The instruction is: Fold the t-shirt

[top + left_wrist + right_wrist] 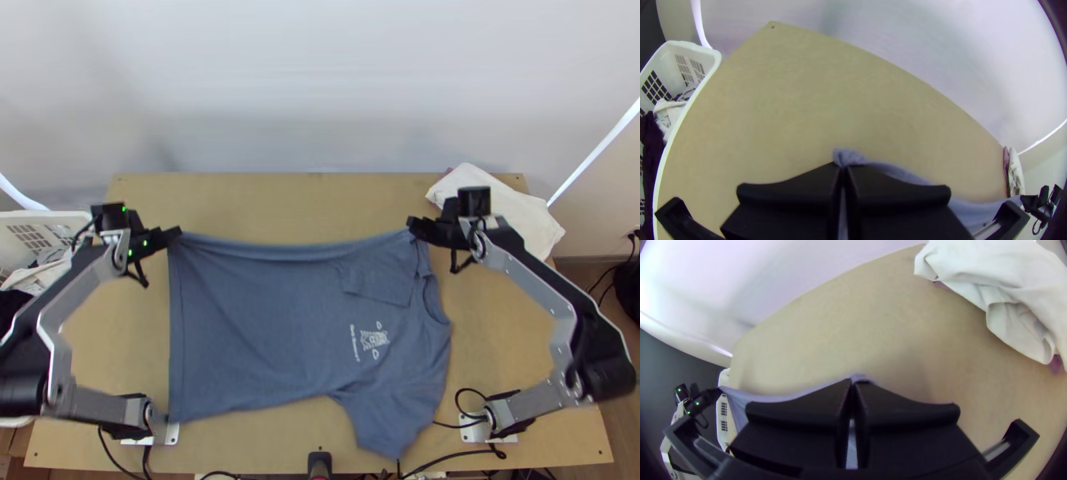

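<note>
A blue-grey t-shirt [264,320] lies with its hem at the left and collar at the right, one sleeve folded inward over the chest, the other pointing to the near edge. My left gripper [178,233] is shut on the shirt's far hem corner; in the left wrist view a tuft pokes from my left gripper [843,168]. My right gripper [411,224] is shut on the far edge near the shoulder, and the right wrist view has cloth at the tips of my right gripper [854,383]. The far edge sags slightly between them.
White cloth [504,208] lies bunched at the table's back right corner, with something reddish beneath it. A white basket [48,220] holding clothes stands beyond the left edge. Cables run along the table's near edge [264,464].
</note>
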You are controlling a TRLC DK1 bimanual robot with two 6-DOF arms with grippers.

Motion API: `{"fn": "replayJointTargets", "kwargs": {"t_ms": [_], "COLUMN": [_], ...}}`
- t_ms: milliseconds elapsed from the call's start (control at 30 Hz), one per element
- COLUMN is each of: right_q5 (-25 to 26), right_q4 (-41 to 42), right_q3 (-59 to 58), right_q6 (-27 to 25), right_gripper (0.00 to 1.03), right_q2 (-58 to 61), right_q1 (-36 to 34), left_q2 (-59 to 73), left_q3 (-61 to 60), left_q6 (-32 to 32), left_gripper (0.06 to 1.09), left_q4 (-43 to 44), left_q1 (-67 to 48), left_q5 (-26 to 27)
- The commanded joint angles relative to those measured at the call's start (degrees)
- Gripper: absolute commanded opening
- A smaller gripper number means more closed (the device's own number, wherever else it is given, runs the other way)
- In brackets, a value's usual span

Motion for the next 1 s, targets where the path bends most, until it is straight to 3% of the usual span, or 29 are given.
{"fn": "replayJointTargets", "kwargs": {"t_ms": [0,433,600,767,967], "right_q5": [-0.3,-0.1,-0.2,-0.2,-0.1], "right_q4": [-0.2,-6.6,-11.9,-19.4,-24.1], "right_q3": [5.3,24.9,30.2,32.8,30.5], "right_q6": [1.5,3.5,4.3,4.3,3.2], "right_gripper": [0.03,0.03,0.03,0.03,0.03], "right_q2": [4.9,20.5,22.2,22.2,18.3], "right_q1": [-0.2,-2.1,-2.1,-1.4,-0.3], "left_q2": [6.1,20.2,21.6,18.9,12.5], "left_q3": [6.2,26.4,32.2,32.3,26.9], "left_q6": [0.7,-0.2,-0.5,0.2,0.8], "left_gripper": [0.10,0.10,0.10,0.10,0.10], "left_q4": [-1.5,-11.1,-21.5,-29.1,-29.7], "left_q1": [1.3,1.0,0.1,-0.9,-0.2], "left_q5": [0.1,-0.9,-1.0,-0.4,1.3]}}
